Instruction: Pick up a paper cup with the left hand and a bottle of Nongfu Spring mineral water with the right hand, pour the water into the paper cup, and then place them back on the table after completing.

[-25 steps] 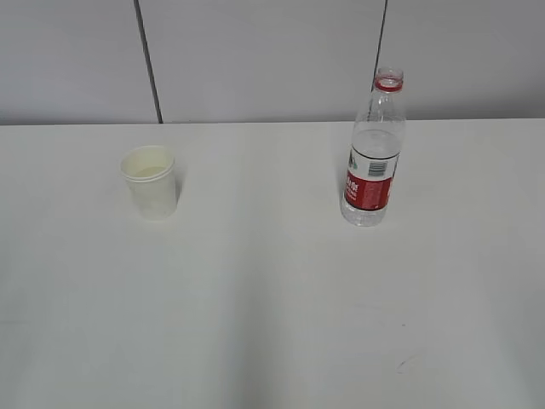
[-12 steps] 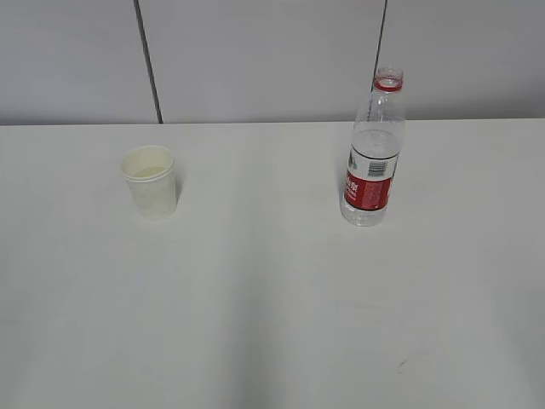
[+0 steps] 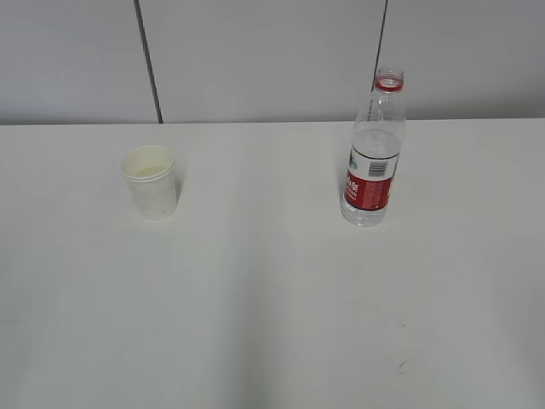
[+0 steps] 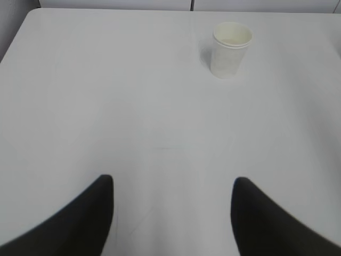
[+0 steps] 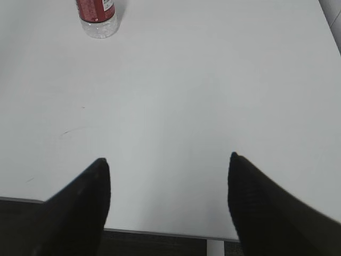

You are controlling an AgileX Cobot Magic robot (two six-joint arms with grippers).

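A white paper cup [image 3: 151, 181] stands upright on the left of the white table [image 3: 272, 298]; it also shows in the left wrist view [image 4: 230, 49], far ahead of my left gripper [image 4: 173, 184], which is open and empty. An uncapped clear bottle with a red label [image 3: 372, 155] stands upright on the right, holding clear water. Only its base shows in the right wrist view [image 5: 97, 16], far ahead and to the left of my right gripper [image 5: 168, 162], which is open and empty over the table's near edge. Neither arm shows in the exterior view.
A grey panelled wall [image 3: 272, 60] stands behind the table. The table's front edge [image 5: 160, 233] lies under my right gripper. A small dark scuff [image 3: 407, 364] marks the tabletop near the front right.
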